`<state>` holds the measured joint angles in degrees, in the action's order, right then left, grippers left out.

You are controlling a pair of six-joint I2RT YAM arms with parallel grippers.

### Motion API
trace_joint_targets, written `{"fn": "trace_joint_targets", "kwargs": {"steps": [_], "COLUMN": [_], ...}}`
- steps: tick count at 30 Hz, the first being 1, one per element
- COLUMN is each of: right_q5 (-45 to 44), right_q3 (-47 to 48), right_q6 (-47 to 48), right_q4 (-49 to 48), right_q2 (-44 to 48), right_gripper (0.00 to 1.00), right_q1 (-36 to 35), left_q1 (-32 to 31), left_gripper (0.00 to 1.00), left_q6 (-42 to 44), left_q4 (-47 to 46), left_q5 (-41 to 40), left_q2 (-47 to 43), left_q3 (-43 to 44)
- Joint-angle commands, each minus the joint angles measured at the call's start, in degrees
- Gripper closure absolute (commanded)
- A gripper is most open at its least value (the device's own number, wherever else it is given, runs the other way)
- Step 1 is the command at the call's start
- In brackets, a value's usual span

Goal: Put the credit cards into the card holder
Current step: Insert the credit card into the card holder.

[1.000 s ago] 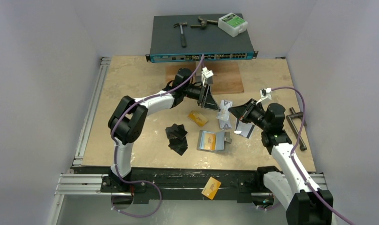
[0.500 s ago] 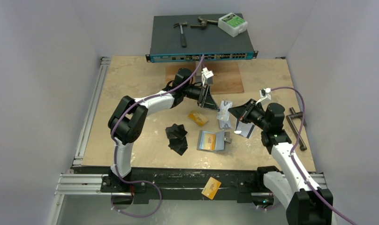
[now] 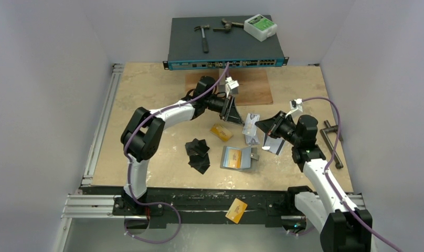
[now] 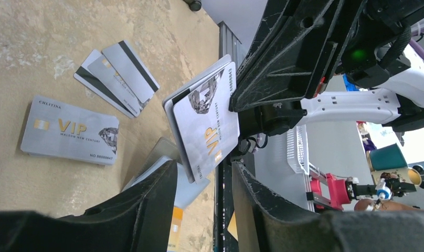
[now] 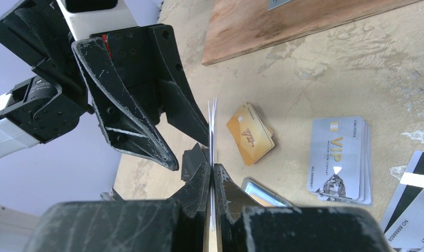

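Note:
My right gripper (image 5: pixel 212 176) is shut on a few silver-grey credit cards (image 5: pixel 212 123), seen edge-on and held upright above the table. In the left wrist view these held cards (image 4: pixel 207 118) show their VIP print. Their lower edge hangs just in front of my open left gripper (image 4: pixel 203 176), untouched by its fingers. The grey card holder (image 3: pixel 245 158) lies open below, with an orange card inside. Orange cards (image 3: pixel 221 132), a silver stack (image 5: pixel 340 157) and dark-striped cards (image 3: pixel 274 145) lie on the table around it.
Several overlapping black cards lie left of the holder. One orange card (image 3: pixel 236 210) rests on the front rail. A network switch (image 3: pixel 225 50) with tools stands at the back, a brown board (image 3: pixel 254 86) lies before it, and a metal tool (image 3: pixel 331 143) lies at the right.
My left gripper's jaws have narrowed partway and stay apart. The right gripper and its cards have barely moved.

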<state>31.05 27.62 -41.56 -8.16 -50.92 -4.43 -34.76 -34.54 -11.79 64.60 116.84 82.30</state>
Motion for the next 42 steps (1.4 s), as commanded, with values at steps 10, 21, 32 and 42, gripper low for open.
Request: {"fn": "trace_joint_targets", "kwargs": {"steps": [10,21,32,42], "right_q5": [2.6,3.8,5.5,10.8], "right_q3": [-1.1,-2.6,-0.1,-1.3], "right_q6": [-2.5,-5.6,-1.1,-2.7], "right_q4": [-7.1,-10.3,-3.2,-7.0], "right_q2": [-1.0,-1.6,-2.5,-5.6], "right_gripper": [1.0,1.0,1.0,0.67], "right_q1": [0.2,0.2,0.2,0.2], "left_q1": [-1.6,-1.8,-0.6,-0.5], "left_gripper": [0.55,0.62,0.84,0.91], "left_q6": [1.3,3.2,3.3,-2.7], "left_q4": [-1.1,-0.7,-1.2,-7.5], "left_q5": [0.2,0.1,3.3,5.7], "left_q2": [-1.6,-1.3,-1.0,-0.8], "left_q3": [1.5,1.6,2.5,1.9]}}
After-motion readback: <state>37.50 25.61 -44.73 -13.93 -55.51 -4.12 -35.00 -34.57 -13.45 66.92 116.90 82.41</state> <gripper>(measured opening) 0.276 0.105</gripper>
